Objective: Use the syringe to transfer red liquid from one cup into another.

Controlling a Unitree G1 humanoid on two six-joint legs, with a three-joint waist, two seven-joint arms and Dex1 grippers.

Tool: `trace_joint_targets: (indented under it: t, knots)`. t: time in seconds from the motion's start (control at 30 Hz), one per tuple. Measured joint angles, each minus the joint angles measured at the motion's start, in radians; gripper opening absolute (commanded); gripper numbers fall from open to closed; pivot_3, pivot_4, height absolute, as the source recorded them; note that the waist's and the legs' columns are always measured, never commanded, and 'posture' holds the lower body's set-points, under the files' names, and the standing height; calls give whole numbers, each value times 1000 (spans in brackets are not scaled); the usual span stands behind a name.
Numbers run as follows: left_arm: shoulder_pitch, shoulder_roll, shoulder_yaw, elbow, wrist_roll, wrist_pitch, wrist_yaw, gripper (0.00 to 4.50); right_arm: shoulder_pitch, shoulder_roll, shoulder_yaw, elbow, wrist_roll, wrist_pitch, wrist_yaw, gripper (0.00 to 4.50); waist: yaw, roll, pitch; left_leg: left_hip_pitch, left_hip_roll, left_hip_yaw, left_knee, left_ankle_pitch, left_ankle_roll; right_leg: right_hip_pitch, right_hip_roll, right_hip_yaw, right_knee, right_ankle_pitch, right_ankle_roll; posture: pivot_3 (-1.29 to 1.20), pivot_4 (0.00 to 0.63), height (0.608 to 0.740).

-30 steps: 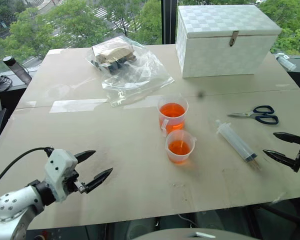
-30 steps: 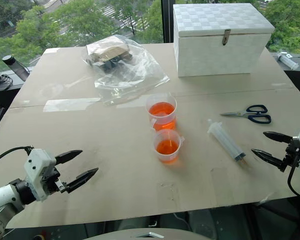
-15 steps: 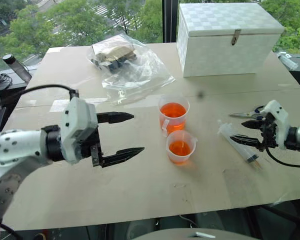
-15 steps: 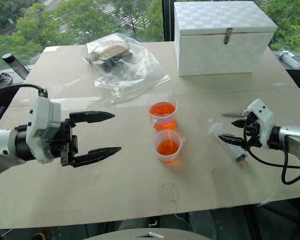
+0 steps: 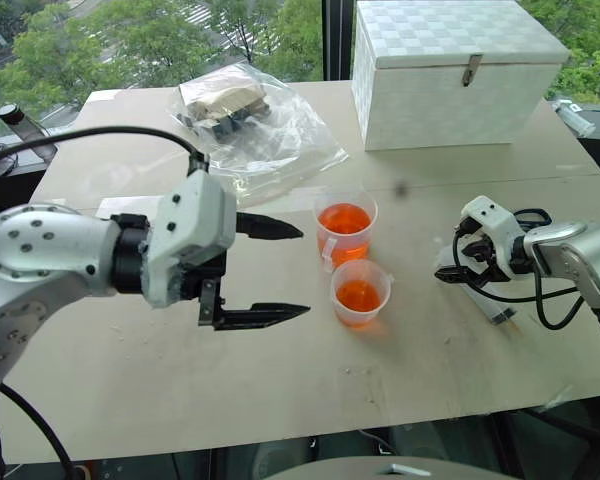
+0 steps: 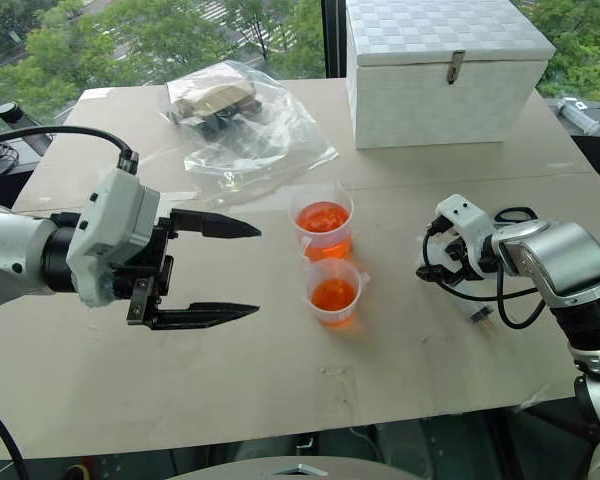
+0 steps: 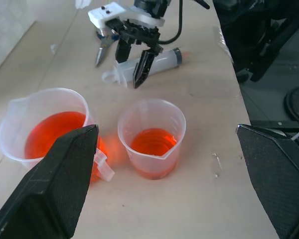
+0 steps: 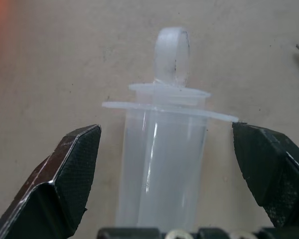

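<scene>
The syringe (image 8: 162, 164) lies flat on the table to the right of the cups, its tip (image 5: 502, 316) pointing toward the near edge. My right gripper (image 5: 454, 268) points down over its plunger end, open. Its fingers (image 8: 70, 169) stand on either side of the barrel with a gap on each side. The taller labelled cup (image 5: 345, 228) and, just in front of it, the shorter cup (image 5: 360, 293) both hold red liquid (image 7: 154, 142). My left gripper (image 5: 303, 272) hovers above the table just left of the cups, open and empty, pointing at them.
A white lidded box (image 5: 455, 70) stands at the back right, and a clear plastic bag (image 5: 255, 130) with dark items lies at the back left. Scissor blades (image 7: 99, 54) show just beyond the right gripper. A dark bottle (image 5: 22, 128) is off the table's left side.
My left gripper rose and swung right toward the cups. My right gripper moved left from the table's right edge, tipped downward and came over the syringe's plunger end.
</scene>
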Motion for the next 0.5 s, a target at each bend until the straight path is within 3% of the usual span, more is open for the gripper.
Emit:
trace_joint_targets:
  t: [0.13,0.17,0.4,0.5]
  knots:
    - [-20,0,2,1,-45,33,10,4500,-20,11,7,25,-22,14,-20,1776,0,0,0,0,0,0,0,0,0,0,0,0,0,0,0,0,150,740]
    - [-20,0,2,1,-45,37,10,4500,-23,11,7,25,-23,22,-21,1589,0,0,0,0,0,0,0,0,0,0,1,0,0,0,0,0,150,740]
    - [-40,-23,-2,39,-2,37,44,4500,-56,11,-3,14,17,52,16,1593,0,1,1,0,0,0,0,0,0,0,1,0,1,0,0,0,150,740]
    - [-81,-58,-12,120,53,34,94,4500,-135,16,-72,-22,95,67,75,1593,-1,1,1,0,0,0,0,0,0,-1,2,0,2,0,0,0,150,740]
